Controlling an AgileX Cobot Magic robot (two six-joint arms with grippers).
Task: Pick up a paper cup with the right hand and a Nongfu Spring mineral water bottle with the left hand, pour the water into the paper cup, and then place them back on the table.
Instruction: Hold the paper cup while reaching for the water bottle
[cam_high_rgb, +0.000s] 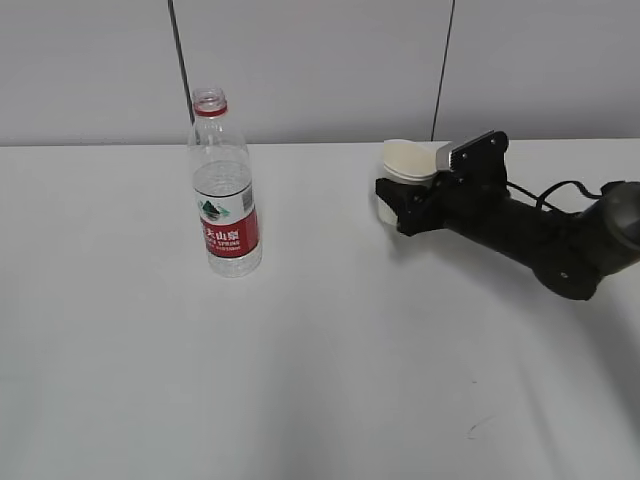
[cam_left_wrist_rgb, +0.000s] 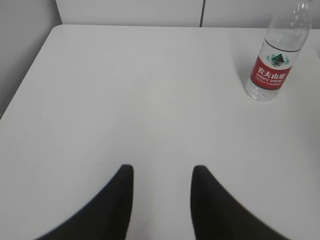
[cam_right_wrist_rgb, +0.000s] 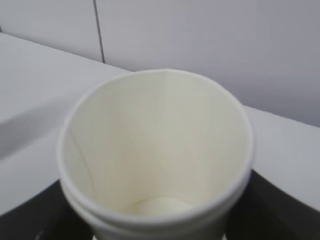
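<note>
At the left we are seeing the Nongfu Spring mineral water bottle (cam_high_rgb: 225, 188) standing upright on the tabletop (cam_high_rgb: 320, 380), uncapped mouth pointing up. The left end effector (cam_left_wrist_rgb: 162, 175) is hovering spread apart over bare tabletop, well away from it. At the right, the right end effector (cam_high_rgb: 398, 205) is apparently gripping the paper cup (cam_high_rgb: 408, 163), its mouth facing up.
</note>
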